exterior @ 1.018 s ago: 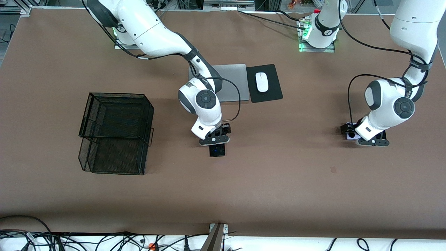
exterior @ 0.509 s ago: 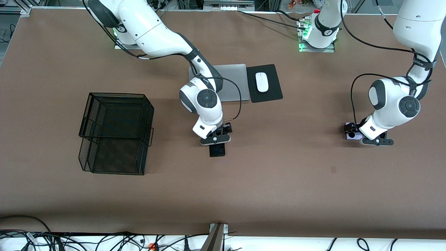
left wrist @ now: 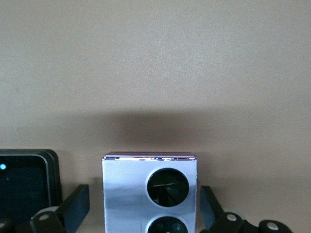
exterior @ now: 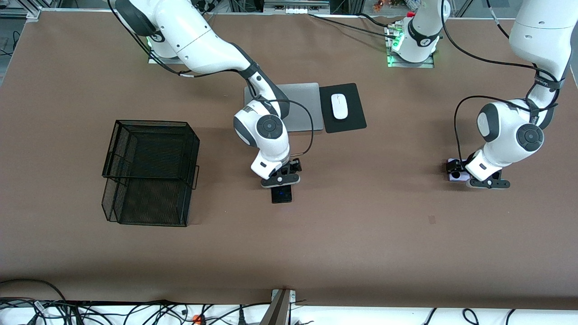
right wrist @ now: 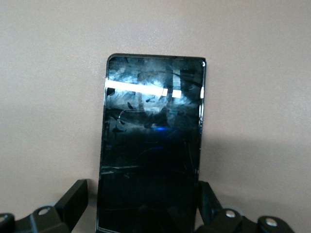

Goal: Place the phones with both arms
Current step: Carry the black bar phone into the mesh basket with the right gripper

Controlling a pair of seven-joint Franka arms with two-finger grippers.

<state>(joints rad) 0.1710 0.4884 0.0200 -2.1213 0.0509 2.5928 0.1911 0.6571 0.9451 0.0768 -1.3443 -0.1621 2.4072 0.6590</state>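
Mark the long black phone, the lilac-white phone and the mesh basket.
long black phone (right wrist: 151, 145), right wrist view, middle of its screen
lilac-white phone (left wrist: 124, 194), left wrist view, pale face beside the circles
mesh basket (exterior: 151, 122), front view, top rim

long black phone (right wrist: 151, 145) flat, mid-table | lilac-white phone (left wrist: 149, 194) flat beside squarish black phone (left wrist: 24, 187)

On the brown counter (exterior: 361, 234), the grey flat laptop (exterior: 300, 101) lies beside the black mouse mat (exterior: 350, 119) carrying the white mouse (exterior: 339, 106). The long black slab phone (exterior: 282, 195) lies nearer the front camera than the laptop. The black wire-mesh basket (exterior: 151, 171) stands toward the right arm's end. The squarish lilac-white phone (exterior: 455, 174) lies toward the left arm's end, a squarish black phone (left wrist: 26, 187) just beside it.
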